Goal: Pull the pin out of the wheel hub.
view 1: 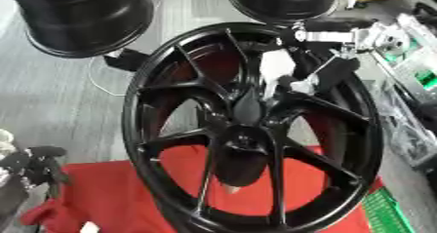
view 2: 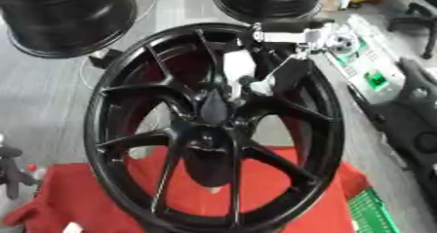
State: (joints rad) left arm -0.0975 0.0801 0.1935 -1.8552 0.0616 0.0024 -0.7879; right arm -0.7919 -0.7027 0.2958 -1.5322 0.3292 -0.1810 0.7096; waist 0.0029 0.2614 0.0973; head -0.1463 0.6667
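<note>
A large glossy black alloy wheel hub with slim paired spokes (view 1: pixel 248 129) is lying nearly flat in the middle of the scene, its face turning toward the camera and leaning slightly to the left. Its near rim is sitting on a red surface. The spokes are fanning out from a dark centre boss just below the middle of the wheel, with red showing through the lower gaps and grey floor through the left ones. A dark, tapering pin-like piece (view 1: pixel 248 106) is pointing up from the centre boss, between the upper spokes; its exact shape is hard to make out against the black metal around it.
</note>
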